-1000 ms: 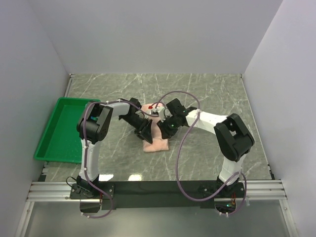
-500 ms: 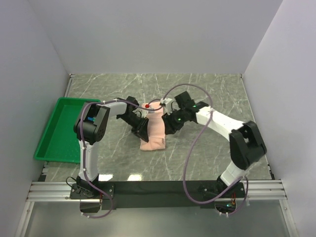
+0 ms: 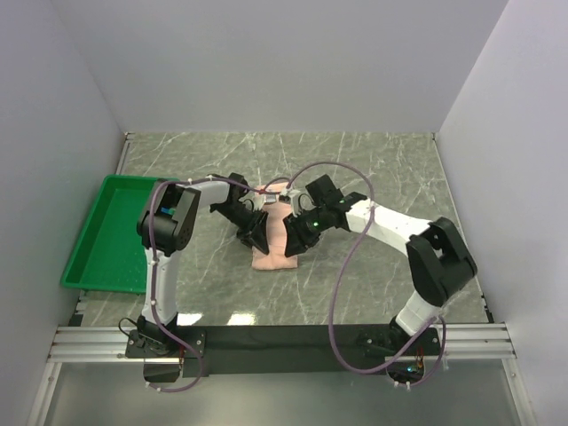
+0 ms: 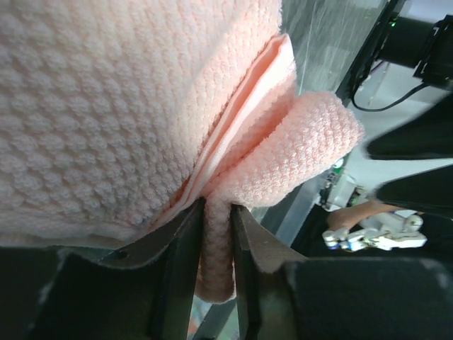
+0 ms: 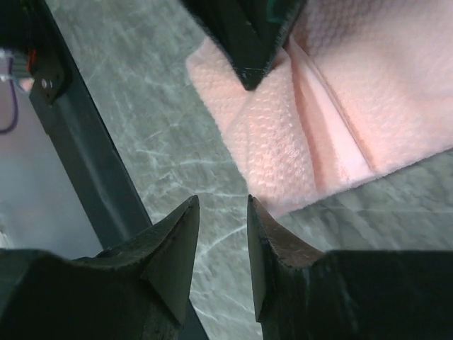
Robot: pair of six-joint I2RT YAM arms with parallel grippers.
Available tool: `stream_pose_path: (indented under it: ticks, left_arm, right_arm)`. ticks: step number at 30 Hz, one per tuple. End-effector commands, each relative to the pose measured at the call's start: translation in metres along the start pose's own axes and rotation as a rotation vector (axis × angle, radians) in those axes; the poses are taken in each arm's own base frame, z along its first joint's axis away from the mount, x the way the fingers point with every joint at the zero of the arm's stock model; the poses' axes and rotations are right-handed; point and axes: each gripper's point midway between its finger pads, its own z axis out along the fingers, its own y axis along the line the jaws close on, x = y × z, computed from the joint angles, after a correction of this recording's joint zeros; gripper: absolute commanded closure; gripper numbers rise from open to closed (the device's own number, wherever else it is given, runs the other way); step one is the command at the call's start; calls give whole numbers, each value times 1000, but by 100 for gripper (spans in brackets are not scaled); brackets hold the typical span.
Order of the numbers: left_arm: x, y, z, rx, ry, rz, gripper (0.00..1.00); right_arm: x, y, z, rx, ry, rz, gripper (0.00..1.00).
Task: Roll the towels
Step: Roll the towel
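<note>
Table (image 3: 373,169): flat slab, grey-green marble pattern with pale veins, glossy. White walls on three sides.

Green tray (image 3: 111,232): rectangular plastic with a raised rim, at the table's left edge, well apart from the work.

Pink towel (image 3: 275,253): I see it mid-table, between the two arms and nearer their bases than the back wall. Pale salmon, soft cloth. From the top it reads as a narrow folded strip running front to back. In the left wrist view the towel (image 4: 106,106) has a waffle-like weave of small raised bumps, with smoother thin layers showing at the fold edges, and one edge is curled over into a rounded lip. In the right wrist view the towel (image 5: 368,92) lies flat on the marble with a long crease along it.

Left gripper (image 3: 259,235): at the towel's left side. From its own camera the left gripper (image 4: 216,212) is pinched onto a doubled fold of the towel. The black fingers (image 4: 180,241) press the cloth from both sides, and the fold hangs through between them.

Right gripper (image 3: 297,241): at the towel's right side. From its own camera the right gripper (image 5: 221,209) has a narrow gap between the tips and nothing in it. It sits over bare marble just beside the towel's edge, not touching the cloth. Its fingers are dark, wedge-shaped, tapering to points.
</note>
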Motion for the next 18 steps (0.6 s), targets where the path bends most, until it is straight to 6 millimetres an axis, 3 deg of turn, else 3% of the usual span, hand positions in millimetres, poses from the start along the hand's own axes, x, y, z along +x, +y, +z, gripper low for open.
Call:
stream_pose_path:
  ticks: [1, 6, 11, 14, 18]
  left_arm:
    - [-16, 60, 9, -196, -24, 69, 67]
    - [-14, 60, 9, -199, -37, 54, 65]
    - [-7, 58, 2, -183, -69, 23, 55]
    - [-8, 52, -11, -163, -111, 35, 50]
    - [-13, 39, -42, -115, -199, 66, 47]
  right_arm:
    - [-8, 3, 13, -51, -45, 130, 59]
    - [-10, -23, 33, 18, -40, 225, 61]
    - [10, -59, 51, 67, 42, 365, 65]
    - [25, -70, 54, 97, 75, 408, 67]
    - [32, -71, 55, 102, 105, 407, 68]
